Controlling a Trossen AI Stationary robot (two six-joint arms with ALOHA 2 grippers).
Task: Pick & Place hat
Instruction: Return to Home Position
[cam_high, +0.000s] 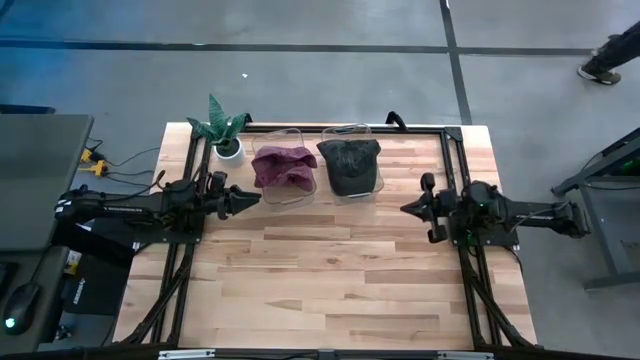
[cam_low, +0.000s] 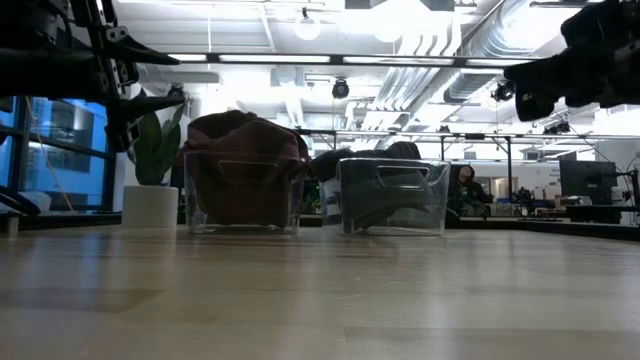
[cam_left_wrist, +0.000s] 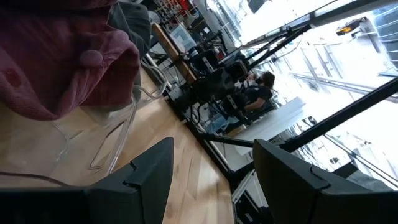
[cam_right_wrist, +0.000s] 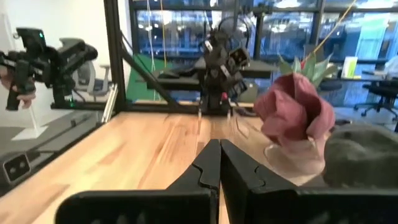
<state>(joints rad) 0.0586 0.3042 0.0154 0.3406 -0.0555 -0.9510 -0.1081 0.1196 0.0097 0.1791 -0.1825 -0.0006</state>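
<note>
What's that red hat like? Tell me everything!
The dark red cap looks like soft, crumpled cloth, bunched up, with a small button showing. It sits in the left transparent bin, poking above the rim. Only the bin touches it; the open left gripper hovers beside the bin, and the shut right gripper waits far off.

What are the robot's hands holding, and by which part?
Nothing. The left hand is open and empty; the right hand is shut on nothing.
</note>
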